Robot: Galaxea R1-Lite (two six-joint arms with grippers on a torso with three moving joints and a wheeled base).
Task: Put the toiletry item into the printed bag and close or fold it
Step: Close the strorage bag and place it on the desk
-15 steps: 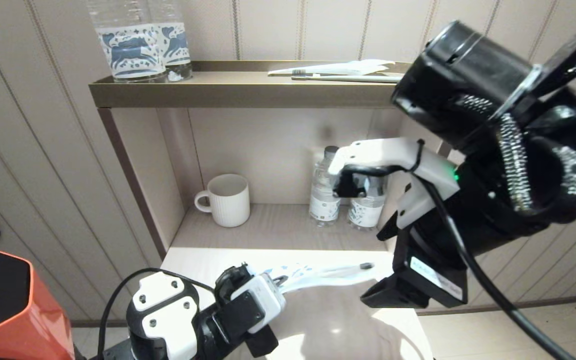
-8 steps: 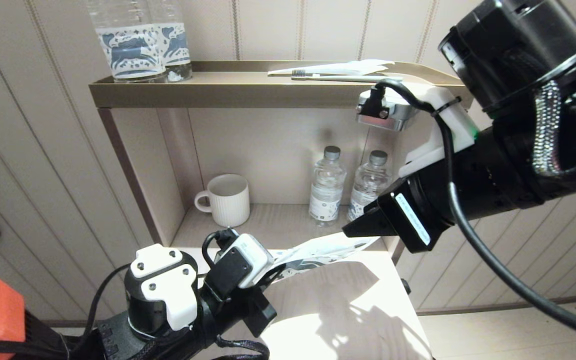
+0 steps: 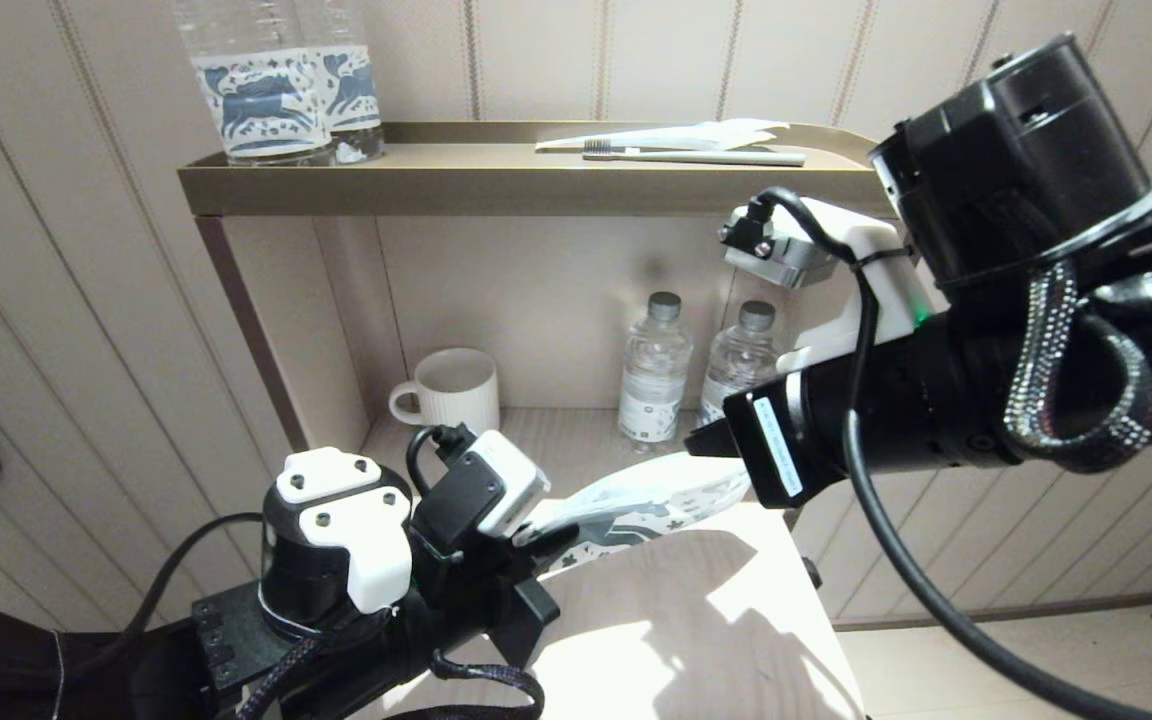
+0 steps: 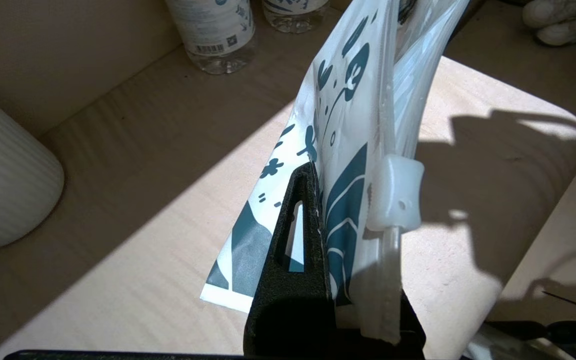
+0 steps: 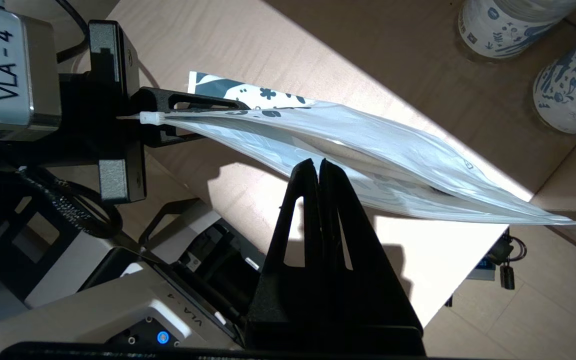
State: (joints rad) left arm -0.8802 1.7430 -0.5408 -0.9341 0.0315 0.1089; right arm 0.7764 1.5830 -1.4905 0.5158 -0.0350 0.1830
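My left gripper (image 3: 536, 522) is shut on the printed bag (image 3: 636, 498), a white pouch with dark blue print, and holds it edge-up just above the pale table (image 3: 726, 620). The grip is at the bag's slider end; the white slider (image 4: 395, 192) sits by the fingers (image 4: 300, 220). My right gripper (image 3: 701, 440) is shut, its closed tips (image 5: 319, 164) at the bag's (image 5: 368, 145) upper edge, short of the far end. No bag material shows between them. The toiletry item is hidden.
The lower shelf holds a white ribbed mug (image 3: 451, 400) and two small water bottles (image 3: 654, 375). On the top shelf stand two large bottles (image 3: 276, 90), with a grey-green toothbrush (image 3: 696, 157) and a white wrapper (image 3: 676, 135) lying to the right of them.
My right gripper's jaws have gone from open to shut, and the arm has swung level beside the bag. My left gripper has lifted the bag, tilting its far end upward.
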